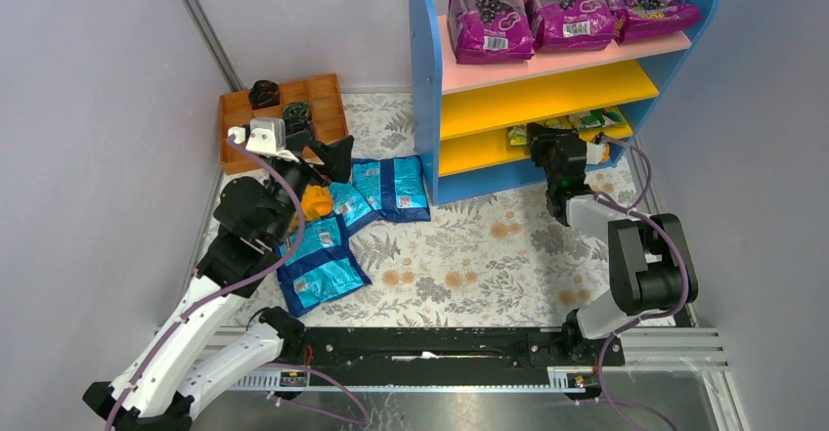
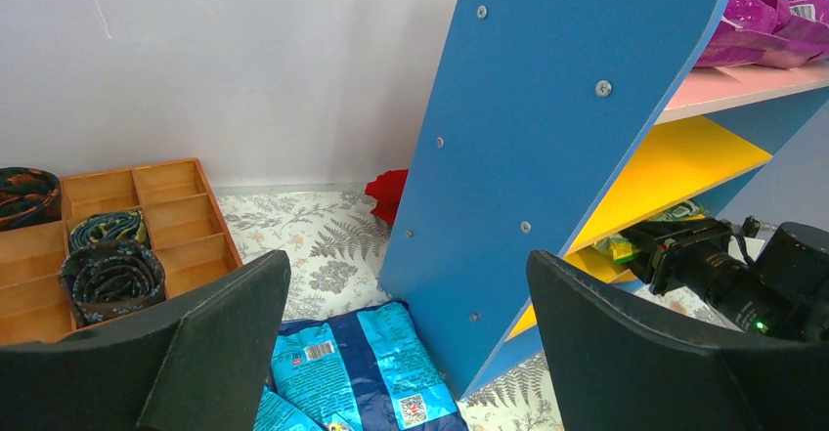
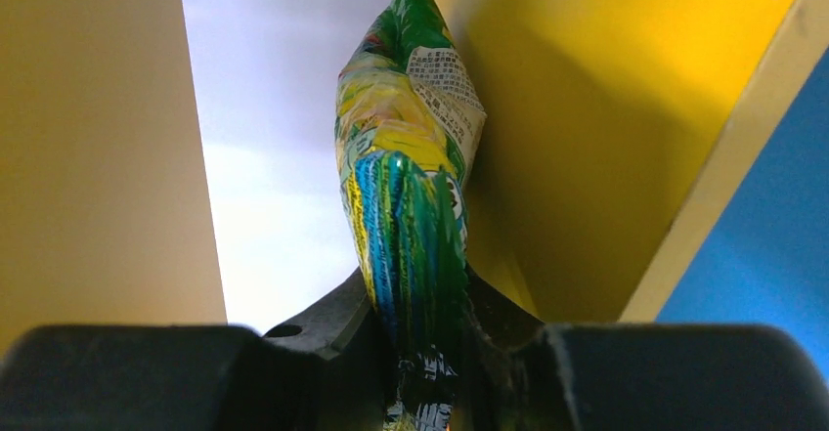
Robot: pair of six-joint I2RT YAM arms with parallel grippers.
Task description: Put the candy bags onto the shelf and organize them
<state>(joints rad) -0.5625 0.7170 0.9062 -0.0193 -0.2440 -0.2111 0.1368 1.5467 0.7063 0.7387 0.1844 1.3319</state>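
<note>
A robot lab cell: grey partition walls (image 1: 88, 79) enclose a floral-clothed table (image 1: 489, 245) with a metal mounting rail (image 1: 440, 350).

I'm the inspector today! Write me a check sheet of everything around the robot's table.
Surface: flowery cloth covers it.
Job's things: blue candy bags and an orange bag on the cloth; green-yellow bags on the shelf's bottom board.
Clutter: purple grape bags on the pink board; orange tray holding dark rolls.
Grippers: left gripper open above the blue bags; right gripper shut on a green-yellow bag inside the shelf.
Cables: purple cables along both arms.
Surroundings: grey walls.
</note>
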